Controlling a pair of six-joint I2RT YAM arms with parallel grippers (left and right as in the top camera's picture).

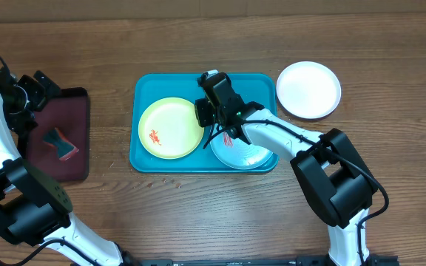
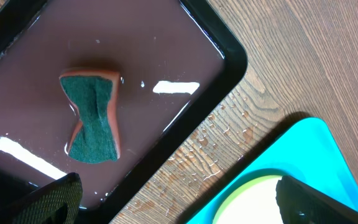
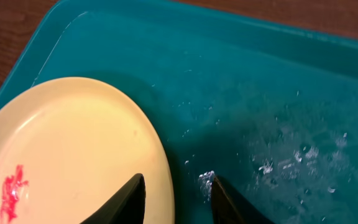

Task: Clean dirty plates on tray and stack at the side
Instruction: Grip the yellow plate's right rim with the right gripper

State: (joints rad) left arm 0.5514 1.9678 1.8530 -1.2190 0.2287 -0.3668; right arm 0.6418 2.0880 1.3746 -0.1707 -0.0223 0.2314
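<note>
1. One turquoise-blue rectangular plastic tray with a raised rim, at the centre of the wooden table. Water droplets lie on its floor.
2. One pale yellow-green round plastic plate, flat in the tray's 9 o'clock half. It has a red smear toward its 8 o'clock edge.
3. One pale mint-blue round plastic plate in the tray's 4 o'clock corner, partly hidden under the right arm. There are red marks near its 11 o'clock edge.
4. One white round plastic plate on the table, off the tray at its 2 o'clock.
5. One dark maroon black-rimmed tray, at 9 o'clock from the turquoise tray. It holds a film of water and a green-topped orange sponge.
6. The right gripper is released. Its fingers are parted astride the yellow-green plate's 3 o'clock rim, with a gap showing beside the rim.
7. The left gripper is spread wide and empty, above the maroon tray's 11 o'clock corner.
</note>
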